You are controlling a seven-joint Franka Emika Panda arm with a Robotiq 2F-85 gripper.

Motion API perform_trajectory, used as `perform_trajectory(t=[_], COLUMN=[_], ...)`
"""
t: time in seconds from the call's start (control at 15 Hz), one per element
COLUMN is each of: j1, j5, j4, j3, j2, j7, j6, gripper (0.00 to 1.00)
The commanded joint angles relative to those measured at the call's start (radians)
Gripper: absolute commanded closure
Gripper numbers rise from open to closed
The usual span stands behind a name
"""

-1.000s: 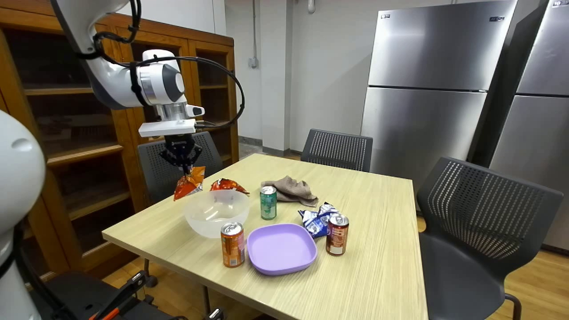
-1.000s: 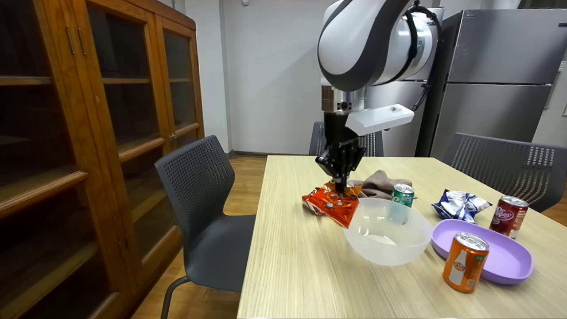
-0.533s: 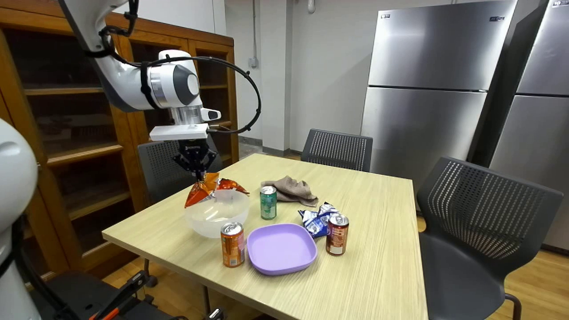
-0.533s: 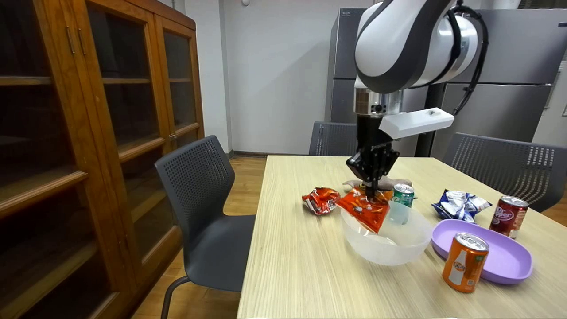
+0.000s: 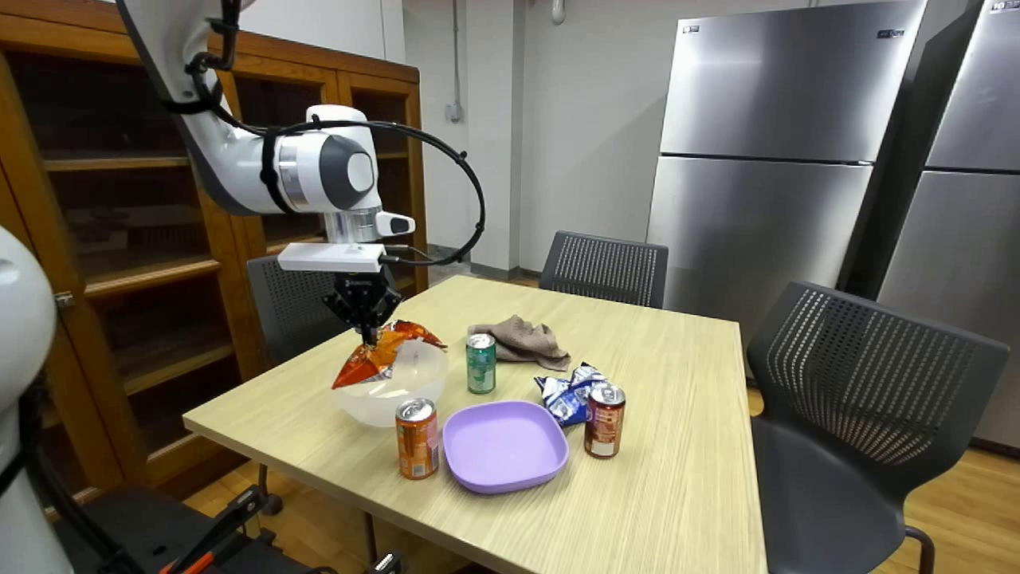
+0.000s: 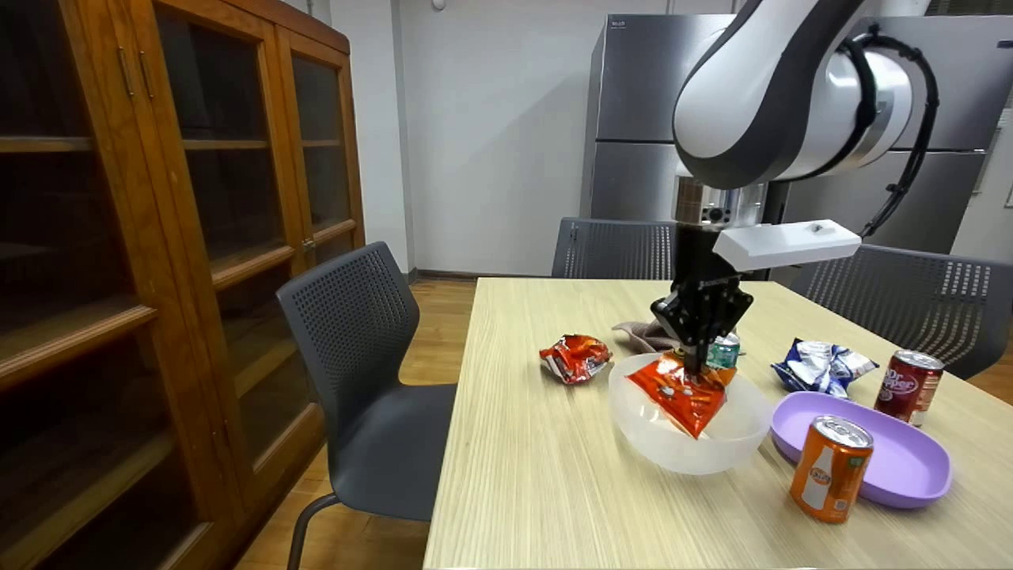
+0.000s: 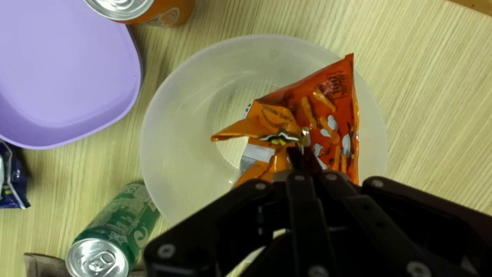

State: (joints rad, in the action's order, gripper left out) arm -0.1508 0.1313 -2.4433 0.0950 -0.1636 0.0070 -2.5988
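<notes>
The orange-red snack bag [image 6: 677, 396] hung at a slant over the mouth of the frosted bowl [image 7: 173, 127], and what a tight pinch: the end effector [image 7: 301, 154] had its fingers pressed narrow on the crumpled upper part of the packet! One corner pointed down, and in the wrist view another showed right over the bowl's rim; whether bag and bowl actually touched could not be told. Above, the white arm [image 6: 744, 95] reached over the worktop [image 5: 677, 359], wrist pointing straight down. Just beside the bowl lay a second red bag [image 6: 576, 359], all creases. Then came the green can [image 5: 481, 367], upright and close to the bowl, with the brown cloth [image 5: 522, 341] heaped right behind it in an exterior view. On the action went to the orange can [image 6: 832, 471], upright too, near the bowl and just beside the purple plate [image 5: 506, 446]. Farther out it was the blue-and-white bag [image 5: 567, 397], crumpled by the plate, with the dark red Dr Pepper can [image 6: 910, 388] standing close at hand. And around the edges: a dark chair [image 6: 360, 380] by the worktop, the glass-fronted wooden cabinet [image 6: 178, 277] near it, and a tall steel refrigerator [image 5: 781, 159] along the far side of the room!
</notes>
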Motion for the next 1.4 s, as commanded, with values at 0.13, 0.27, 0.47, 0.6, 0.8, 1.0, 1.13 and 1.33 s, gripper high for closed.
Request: perform_trajectory(t=[0.13,0.27,0.47,0.6,0.8,1.0,1.13,1.33], j1=[0.028,0.032,0.035,0.035,0.035,0.036,0.037,0.038], j5=[-0.024,-0.029,-0.034,-0.037,-0.037,-0.045,-0.050,-0.058], j4=[-0.020,-0.012,0.002,0.012,0.023,0.034,0.040,0.049], j3=[-0.011,-0.015,-0.016,-0.018,-0.022,-0.025,-0.027,-0.032], j2=[-0.011,-0.027,-0.052,-0.066,-0.084,-0.098,-0.103,-0.108], j7=[-0.004,-0.007,-0.007,-0.005,0.000,0.003,0.004,0.009], j6=[-0.048,-0.052,-0.053,-0.054,-0.057,-0.063,-0.067,-0.074], gripper=[1.00,1.00,1.00,1.00,1.00,1.00,1.00,1.00])
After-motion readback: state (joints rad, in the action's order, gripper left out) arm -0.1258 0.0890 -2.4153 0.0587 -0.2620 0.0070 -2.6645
